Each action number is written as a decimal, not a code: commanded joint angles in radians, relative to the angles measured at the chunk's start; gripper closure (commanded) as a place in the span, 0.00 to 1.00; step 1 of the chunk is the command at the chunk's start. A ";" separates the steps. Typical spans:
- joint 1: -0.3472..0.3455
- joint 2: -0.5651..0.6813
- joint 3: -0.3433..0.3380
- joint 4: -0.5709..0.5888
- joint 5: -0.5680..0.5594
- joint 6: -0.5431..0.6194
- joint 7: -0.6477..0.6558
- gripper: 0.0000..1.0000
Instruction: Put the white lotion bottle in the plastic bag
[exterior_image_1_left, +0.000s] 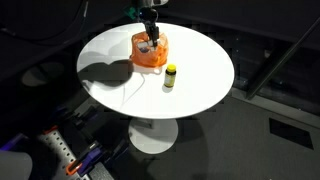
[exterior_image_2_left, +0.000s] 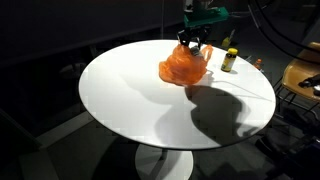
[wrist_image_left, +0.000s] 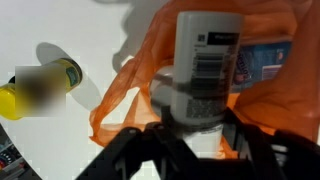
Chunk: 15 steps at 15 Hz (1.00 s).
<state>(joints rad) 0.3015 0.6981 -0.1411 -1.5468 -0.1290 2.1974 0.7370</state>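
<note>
Lotion bottle (wrist_image_left: 212, 28), barcode label (wrist_image_left: 206, 66), between fingers (wrist_image_left: 118, 156) over orange bag (wrist_image_left: 125, 95)

gripper (exterior_image_1_left: 150, 37) over orange bag (exterior_image_1_left: 150, 56) | yellow bottle (exterior_image_1_left: 170, 77) beside | white table (exterior_image_1_left: 205, 55)

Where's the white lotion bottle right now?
Wrist view: white lotion bottle held in the gripper, over the orange plastic bag; the small yellow bottle is beside the bag.

The white lotion bottle (wrist_image_left: 210, 45) bears a barcode (wrist_image_left: 208, 72); nothing legible.
</note>
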 joint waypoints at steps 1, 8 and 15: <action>-0.021 -0.026 0.017 -0.029 -0.026 0.018 -0.017 0.21; -0.044 -0.058 0.021 -0.046 -0.015 0.009 -0.047 0.00; -0.056 -0.182 -0.003 -0.125 -0.081 0.041 -0.035 0.00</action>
<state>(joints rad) 0.2566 0.6098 -0.1470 -1.5871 -0.1757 2.2211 0.7076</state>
